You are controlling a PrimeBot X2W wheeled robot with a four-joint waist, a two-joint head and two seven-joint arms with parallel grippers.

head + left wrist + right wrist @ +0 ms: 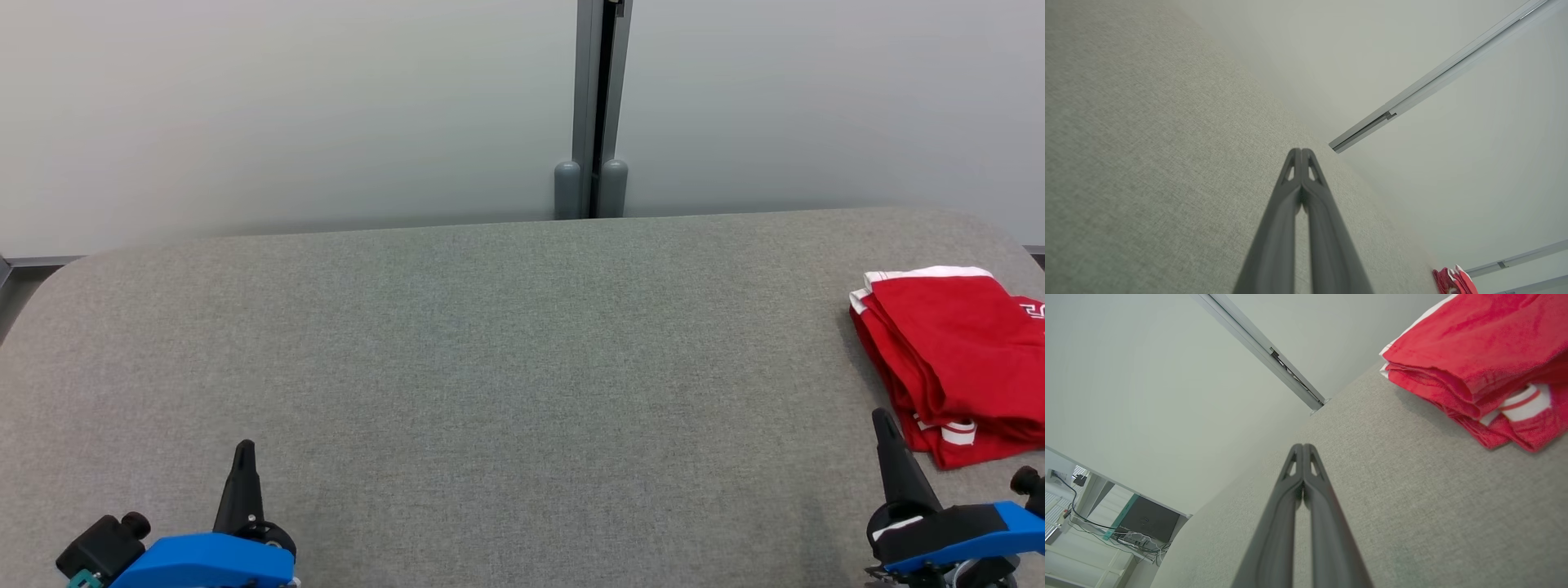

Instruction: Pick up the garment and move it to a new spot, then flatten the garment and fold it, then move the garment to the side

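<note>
**Head view.** At the lower left of the frame the left gripper is pointing up the picture over the grey table. Its two dark fingers are pressing together into a single spike and pinching nothing. Its blue housing is sitting on the bottom edge. At upper centre a grey post is dividing the pale wall behind the table's far edge. At the lower right the right gripper is pointing up in the same way, with its fingers pressed together and empty. Its tip is standing just beside the near left corner of the garment. The garment, red with white trim, is lying folded in a stack on the table at the right edge of the frame, which is cutting part of it off.

**Left wrist view.** The table is running down the left half. From bottom centre the fingers are rising and meeting at their tips, holding nothing. At the upper right a rail is crossing the wall on a slant. In the lower right corner the garment is showing as a small red patch, well apart from the tips.

**Right wrist view.** At the lower left, cables are trailing in the room beyond the table. At centre the fingers are closing tip to tip on nothing. At the upper right the garment's folded layers and a striped cuff are resting on the table, apart from the tips.
</note>
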